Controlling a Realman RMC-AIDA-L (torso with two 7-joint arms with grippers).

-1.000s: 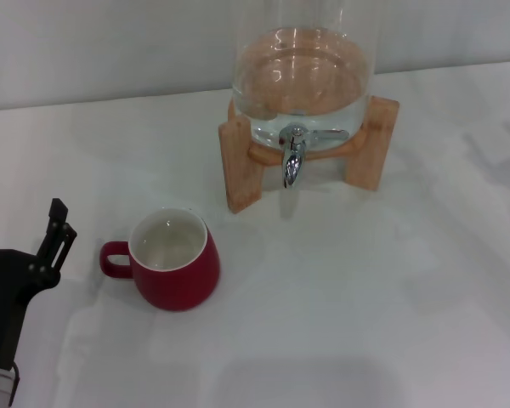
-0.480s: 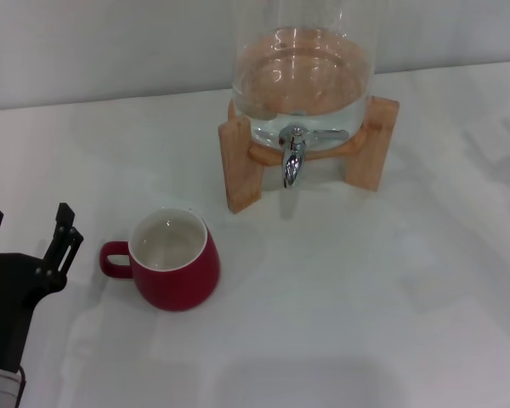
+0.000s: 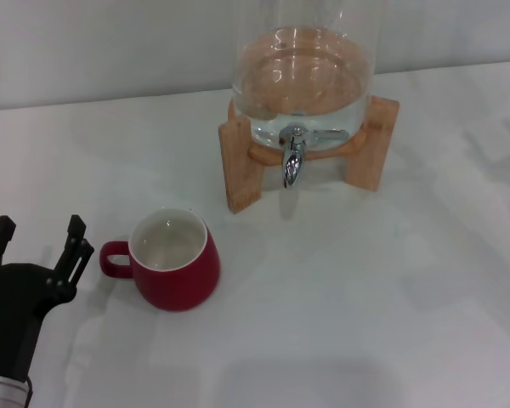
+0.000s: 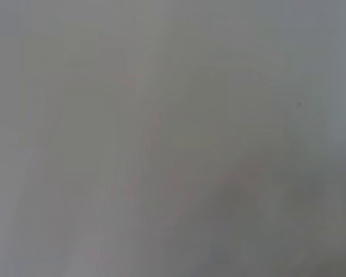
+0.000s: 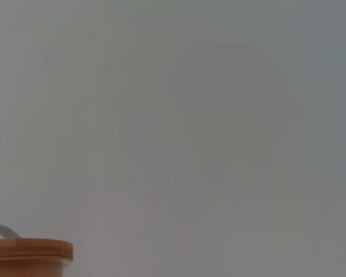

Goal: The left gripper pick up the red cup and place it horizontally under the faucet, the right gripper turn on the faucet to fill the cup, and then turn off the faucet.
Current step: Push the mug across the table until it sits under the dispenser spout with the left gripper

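Note:
The red cup (image 3: 175, 262) stands upright on the white table, white inside, its loop handle pointing left. My left gripper (image 3: 38, 235) is open and empty just left of the handle, fingers apart and not touching it. The faucet (image 3: 293, 159) is a chrome spigot sticking out of the glass jar (image 3: 303, 72) on its wooden stand (image 3: 242, 163), behind and to the right of the cup. The right gripper is out of view. The left wrist view shows only bare grey surface.
The white table (image 3: 365, 289) stretches in front of and to the right of the cup. A wall runs behind the jar. The right wrist view shows a wooden lid edge (image 5: 29, 252) at one corner.
My left gripper has moved right and a little down, closing in on the cup's handle. The cup and the faucet have not moved.

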